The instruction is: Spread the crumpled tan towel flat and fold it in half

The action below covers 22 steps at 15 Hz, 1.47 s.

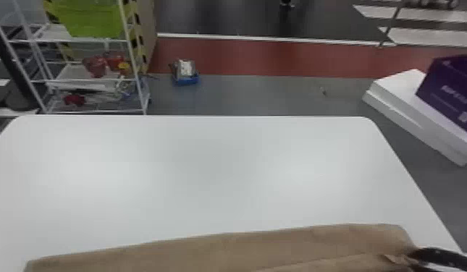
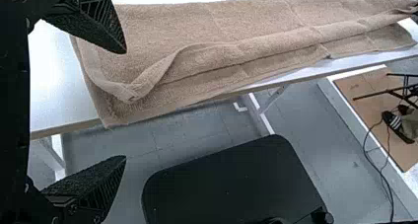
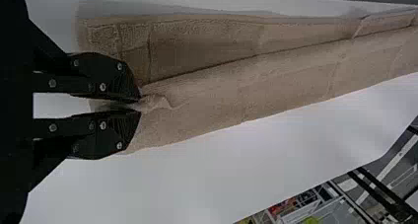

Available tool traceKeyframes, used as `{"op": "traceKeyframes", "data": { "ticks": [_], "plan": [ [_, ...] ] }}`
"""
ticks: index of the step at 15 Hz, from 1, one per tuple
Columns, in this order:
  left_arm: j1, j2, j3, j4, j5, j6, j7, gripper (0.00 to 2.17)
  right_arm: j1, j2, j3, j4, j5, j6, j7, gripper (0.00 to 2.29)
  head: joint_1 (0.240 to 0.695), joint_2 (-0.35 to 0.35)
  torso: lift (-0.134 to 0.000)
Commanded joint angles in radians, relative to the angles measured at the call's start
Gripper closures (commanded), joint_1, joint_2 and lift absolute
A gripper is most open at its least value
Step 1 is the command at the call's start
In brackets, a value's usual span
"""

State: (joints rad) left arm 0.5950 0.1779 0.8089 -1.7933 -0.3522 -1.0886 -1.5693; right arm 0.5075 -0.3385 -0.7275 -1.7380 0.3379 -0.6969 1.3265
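- Your towel (image 1: 221, 253) lies along the table's (image 1: 221, 173) near side, lapped over itself.
- Your right gripper (image 1: 414, 254) pinches its right end.
- Your left gripper (image 2: 124, 104) has spread fingers near its left end.

The head view's bottom edge cuts off the towel (image 1: 214, 253) on the white table (image 1: 214, 173). Beyond the table, red items (image 1: 95, 66) on a rack (image 1: 80, 41) are blurred.

We see rough, matt terry cloth in the towel (image 1: 221, 251) at the right end effector (image 1: 416, 254); beyond it, a smooth, faintly glossy tabletop (image 1: 214, 173).
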Motion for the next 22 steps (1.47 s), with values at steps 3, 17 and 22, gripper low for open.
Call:
{"op": "traceKeyframes", "data": {
  "ticks": [3, 17, 22],
  "plan": [
    [-0.015, 0.000, 0.012, -0.001, 0.004, 0.011, -0.011, 0.15, 0.017, -0.002, -0.066, 0.002, -0.028, 0.003, 0.040, 0.06, 0.695, -0.143, -0.123],
    [-0.012, -0.005, 0.027, -0.009, 0.016, 0.017, -0.011, 0.15, 0.031, 0.003, 0.016, -0.248, -0.191, 0.693, 0.040, 0.47, 0.695, -0.116, -0.123],
    [-0.014, 0.000, 0.018, -0.001, 0.016, 0.017, -0.011, 0.15, 0.060, 0.004, 0.077, -0.284, -0.086, 0.715, 0.040, 0.53, 0.695, -0.079, -0.123]
  ]
}}
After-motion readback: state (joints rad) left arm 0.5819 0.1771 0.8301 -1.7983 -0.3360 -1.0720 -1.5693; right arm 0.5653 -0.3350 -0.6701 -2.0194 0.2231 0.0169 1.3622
